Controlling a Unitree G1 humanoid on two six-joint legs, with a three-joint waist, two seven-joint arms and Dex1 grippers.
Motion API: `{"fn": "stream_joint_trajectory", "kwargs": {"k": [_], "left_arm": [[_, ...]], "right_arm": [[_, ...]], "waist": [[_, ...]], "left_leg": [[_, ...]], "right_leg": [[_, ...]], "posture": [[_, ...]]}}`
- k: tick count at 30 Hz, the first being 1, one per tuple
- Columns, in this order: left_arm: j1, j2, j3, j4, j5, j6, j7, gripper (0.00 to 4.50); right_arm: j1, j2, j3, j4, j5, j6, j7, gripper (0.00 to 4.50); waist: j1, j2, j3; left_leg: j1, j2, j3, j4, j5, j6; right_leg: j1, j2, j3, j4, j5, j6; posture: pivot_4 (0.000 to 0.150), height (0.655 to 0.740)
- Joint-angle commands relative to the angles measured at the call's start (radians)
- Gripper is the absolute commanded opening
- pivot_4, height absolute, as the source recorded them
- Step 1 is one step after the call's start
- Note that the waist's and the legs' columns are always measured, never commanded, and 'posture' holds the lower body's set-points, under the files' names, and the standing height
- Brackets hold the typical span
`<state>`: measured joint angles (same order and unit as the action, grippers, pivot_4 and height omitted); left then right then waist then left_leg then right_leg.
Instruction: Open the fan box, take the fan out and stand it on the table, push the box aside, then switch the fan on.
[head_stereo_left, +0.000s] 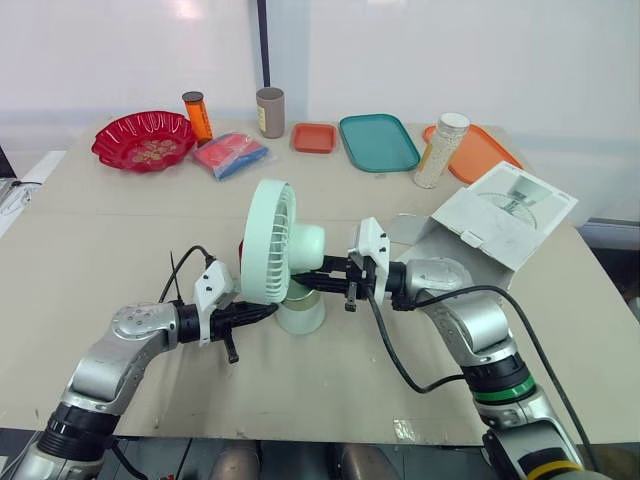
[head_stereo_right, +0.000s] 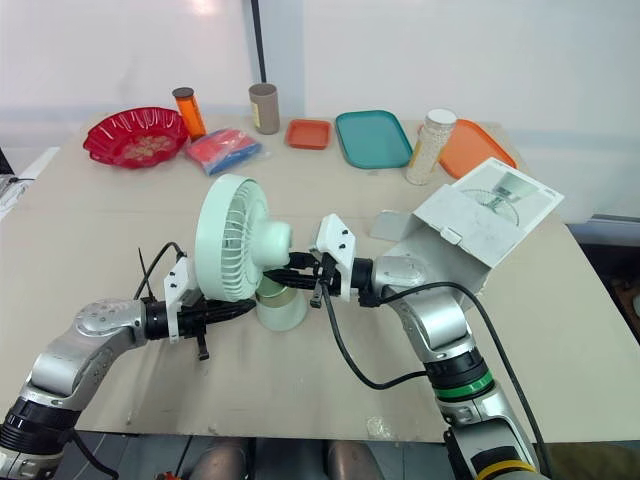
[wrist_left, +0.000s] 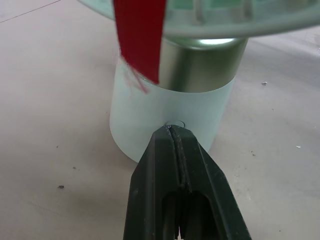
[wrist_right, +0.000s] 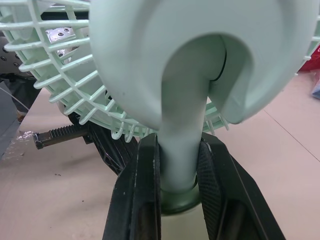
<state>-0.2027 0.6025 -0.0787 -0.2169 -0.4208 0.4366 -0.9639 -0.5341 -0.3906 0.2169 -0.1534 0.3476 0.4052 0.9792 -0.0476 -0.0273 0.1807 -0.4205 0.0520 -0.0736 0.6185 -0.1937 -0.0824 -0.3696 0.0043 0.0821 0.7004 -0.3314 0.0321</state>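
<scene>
The fan stands upright on its round base, about midway along the surface and nearer its front edge than its far one. We judge it light and stiff, a moulded plastic body, but top-heavy: the wide grille head sits high over a narrow foot, so a sideways push at the base could tip it. The grille ribs are thin and would bend or snap under a squeeze (not a place to hold). The neck between head and base is the sound grip, solid and narrow enough to span, though smooth and likely to slip if taken loosely.

The right pincer has hold of exactly that spot, its two black fingers pressed on either side of the neck just above the base. The left pincer is closed with nothing between its fingers, its joined tips touching the front of the base at what looks like a small round button. A red strip hangs from the grille above it.

We would press gently there, letting the right grip brace the fan against the push.

The box lies open beside the right edge, well apart from the fan. Along the far edge sit a red bowl at the left corner, three trays and a jar.
</scene>
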Motion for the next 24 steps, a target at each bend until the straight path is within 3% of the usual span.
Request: {"fn": "stream_joint_trajectory", "kwargs": {"k": [1,24], "left_arm": [[-0.012,-0.006,0.007,-0.020,-0.004,-0.017,0.000,0.07],[0.025,0.026,0.090,-0.042,-0.032,-0.011,0.003,0.07]], "right_arm": [[-0.004,0.004,0.022,-0.003,-0.016,-0.004,-0.007,0.57],[-0.012,0.002,0.019,0.028,-0.019,-0.020,-0.003,0.57]], "waist": [[0.000,0.000,0.000],[-0.003,0.000,0.000]], "left_leg": [[0.000,0.000,0.000,0.000,0.000,0.000],[0.000,0.000,0.000,0.000,0.000,0.000]], "right_leg": [[0.000,0.000,0.000,0.000,0.000,0.000],[0.000,0.001,0.000,0.000,0.000,0.000]], "posture": [[0.150,0.7400],[0.150,0.7400]]}}
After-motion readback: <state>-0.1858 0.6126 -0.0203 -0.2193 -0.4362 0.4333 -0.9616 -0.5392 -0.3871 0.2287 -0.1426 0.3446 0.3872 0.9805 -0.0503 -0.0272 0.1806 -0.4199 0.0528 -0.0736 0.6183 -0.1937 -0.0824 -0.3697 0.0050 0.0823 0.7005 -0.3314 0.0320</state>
